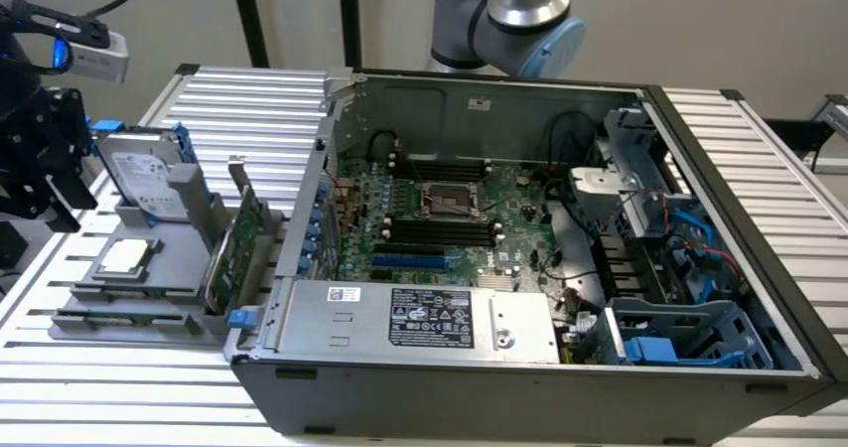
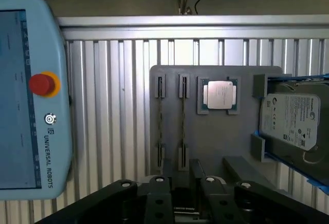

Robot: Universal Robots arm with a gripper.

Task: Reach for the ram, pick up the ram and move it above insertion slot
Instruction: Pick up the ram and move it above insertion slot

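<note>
Fingers (image 2: pixel 198 170) (spread, empty) hover above the ram (image 2: pixel 182 124).

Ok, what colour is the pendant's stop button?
Stop button: red on yellow, best in wrist view.

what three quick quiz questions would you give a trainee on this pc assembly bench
1. True or false: the CPU sits in the gray fixture, between the ram slots and the hard drive.
2. Where is the ram? A) standing in a fixture slot B) on top of the hard drive C) on top of the CPU
3. What colour is the teach pendant's round button?
Key: 1 true; 2 A; 3 red
</note>
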